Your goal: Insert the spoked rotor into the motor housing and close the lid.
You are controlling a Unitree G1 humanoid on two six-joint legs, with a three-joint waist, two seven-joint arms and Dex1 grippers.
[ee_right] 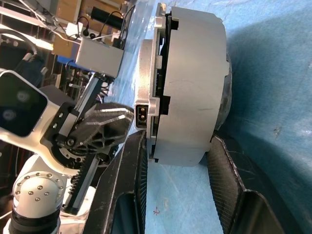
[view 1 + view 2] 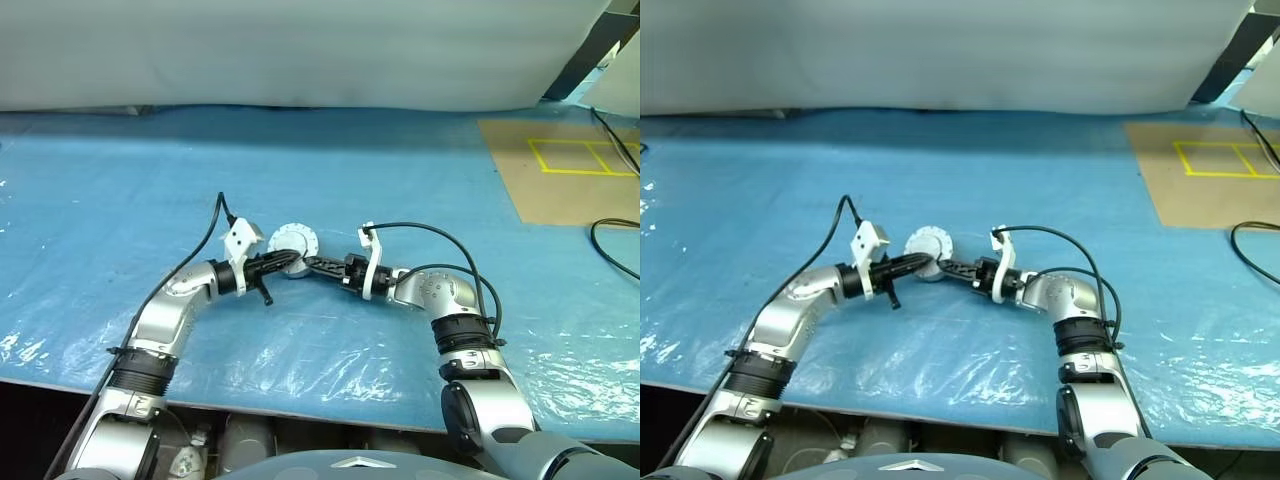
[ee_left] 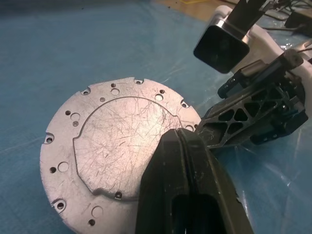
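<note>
We see the scratched, round silver metal motor housing (image 3: 114, 156) beside our closed left claw (image 2: 288, 264), right claw (image 1: 178, 168) clamping its smooth rim, above the crinkled blue plastic-covered surface (image 2: 400, 170).

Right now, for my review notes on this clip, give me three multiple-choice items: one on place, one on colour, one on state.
1. Where is the motor housing?
A. between the two grippers
B. on the brown board
C. at the table's near edge

2. What colour is the sheet on the table?
A. green
B. blue
C. red

3. How is the right gripper?
A. wide open, clear of everything
B. shut on nothing
C. shut on the motor housing

Answers: 1 A, both grippers meet at it. 2 B, blue plastic covers the table. 3 C, its fingers flank the housing.
</note>
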